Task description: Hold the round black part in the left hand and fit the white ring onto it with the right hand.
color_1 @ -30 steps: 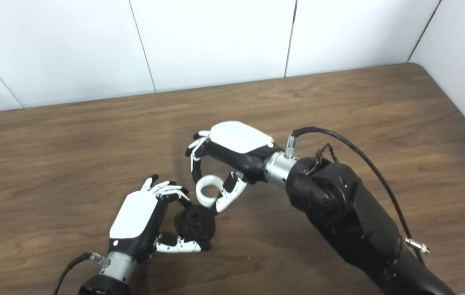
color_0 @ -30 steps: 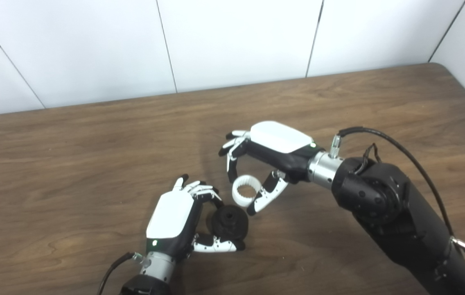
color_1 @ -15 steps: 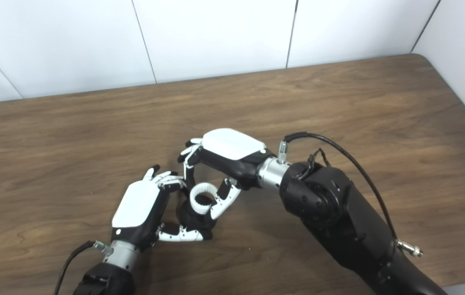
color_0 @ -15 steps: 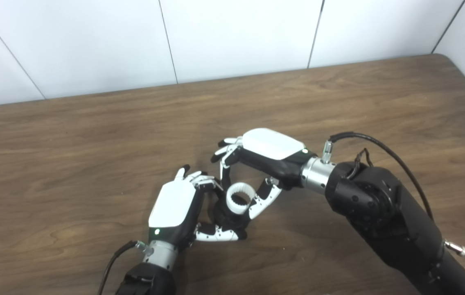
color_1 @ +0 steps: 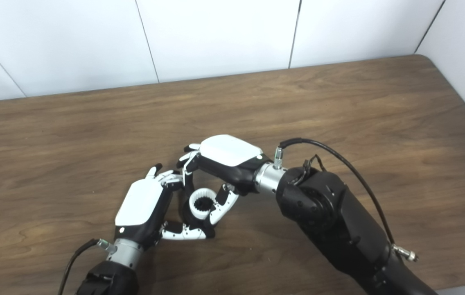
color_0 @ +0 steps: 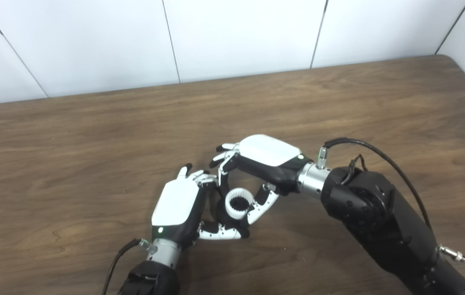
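My left hand (color_0: 177, 205) is shut on the round black part (color_0: 221, 213), held just above the wooden table near its front middle. The white ring (color_0: 238, 202), toothed on its inside, sits over the top of the black part, whose dark hub shows through the ring's opening. My right hand (color_0: 257, 164) reaches in from the right and is shut on the ring, pinching it between thumb and fingers. Most of the black part is hidden behind the ring and the fingers. In the right eye view the ring (color_1: 202, 203) lies between both hands.
The brown wooden table (color_0: 339, 106) spreads out on all sides, its far edge meeting white wall panels (color_0: 240, 37). My right forearm (color_0: 380, 221), bulky and black, crosses the lower right with a cable looping over it.
My right hand has carried the white ring down and left, from beside the black part to over its top. The left hand has kept hold of the black part. The camera shifted slightly.
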`<action>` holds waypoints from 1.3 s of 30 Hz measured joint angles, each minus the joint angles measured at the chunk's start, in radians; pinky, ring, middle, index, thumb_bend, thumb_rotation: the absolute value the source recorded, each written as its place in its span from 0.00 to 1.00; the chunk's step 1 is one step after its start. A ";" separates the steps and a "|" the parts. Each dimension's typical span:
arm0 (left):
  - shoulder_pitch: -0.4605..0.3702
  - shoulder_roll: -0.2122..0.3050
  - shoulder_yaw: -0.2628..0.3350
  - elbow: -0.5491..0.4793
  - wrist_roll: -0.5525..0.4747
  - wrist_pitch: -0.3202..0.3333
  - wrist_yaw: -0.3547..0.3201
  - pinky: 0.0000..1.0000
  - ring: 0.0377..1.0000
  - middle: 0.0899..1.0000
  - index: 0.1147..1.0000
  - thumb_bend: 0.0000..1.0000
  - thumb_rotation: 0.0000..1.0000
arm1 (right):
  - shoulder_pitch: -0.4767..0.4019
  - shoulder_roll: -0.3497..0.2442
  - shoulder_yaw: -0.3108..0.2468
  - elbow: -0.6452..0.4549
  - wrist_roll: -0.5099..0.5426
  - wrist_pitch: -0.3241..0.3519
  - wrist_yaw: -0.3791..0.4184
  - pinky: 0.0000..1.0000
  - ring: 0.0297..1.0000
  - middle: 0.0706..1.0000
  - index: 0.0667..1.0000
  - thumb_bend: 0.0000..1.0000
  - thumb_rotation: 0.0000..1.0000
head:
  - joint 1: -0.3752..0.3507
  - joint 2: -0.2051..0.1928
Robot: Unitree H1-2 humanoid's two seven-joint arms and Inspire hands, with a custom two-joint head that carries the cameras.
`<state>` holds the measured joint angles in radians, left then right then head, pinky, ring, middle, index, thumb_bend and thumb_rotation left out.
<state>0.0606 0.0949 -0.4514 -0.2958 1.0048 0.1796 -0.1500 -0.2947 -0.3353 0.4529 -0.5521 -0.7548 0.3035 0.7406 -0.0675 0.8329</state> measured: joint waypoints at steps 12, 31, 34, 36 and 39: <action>0.001 -0.004 -0.003 -0.001 0.005 0.002 0.000 1.00 0.86 0.72 0.42 0.52 0.05 | 0.001 0.017 0.000 0.035 -0.008 -0.039 -0.023 0.91 0.95 0.83 0.45 0.52 0.13 | 0.003 0.006; 0.001 -0.008 -0.005 -0.002 0.007 0.006 -0.001 1.00 0.86 0.72 0.42 0.52 0.05 | 0.002 0.021 -0.002 0.066 -0.019 -0.055 -0.038 0.89 0.95 0.83 0.45 0.52 0.13 | 0.005 0.017; 0.001 -0.008 -0.005 -0.005 0.007 0.008 -0.003 1.00 0.85 0.72 0.42 0.52 0.05 | 0.003 0.025 -0.002 0.066 -0.025 -0.054 -0.038 0.89 0.95 0.83 0.45 0.52 0.13 | 0.005 0.017; 0.001 -0.008 -0.006 -0.006 0.008 0.008 -0.003 1.00 0.85 0.72 0.42 0.52 0.05 | 0.004 0.029 -0.002 0.066 -0.032 -0.055 -0.038 0.89 0.95 0.82 0.45 0.52 0.13 | 0.005 0.017; 0.001 -0.008 -0.008 -0.006 0.013 0.008 -0.003 1.00 0.85 0.73 0.42 0.52 0.05 | 0.009 0.037 -0.002 0.066 -0.036 -0.056 -0.038 0.89 0.95 0.82 0.45 0.52 0.13 | 0.005 0.017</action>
<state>0.0620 0.0867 -0.4589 -0.3014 1.0177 0.1875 -0.1532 -0.2859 -0.2979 0.4510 -0.4866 -0.7913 0.2479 0.7025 -0.0629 0.8498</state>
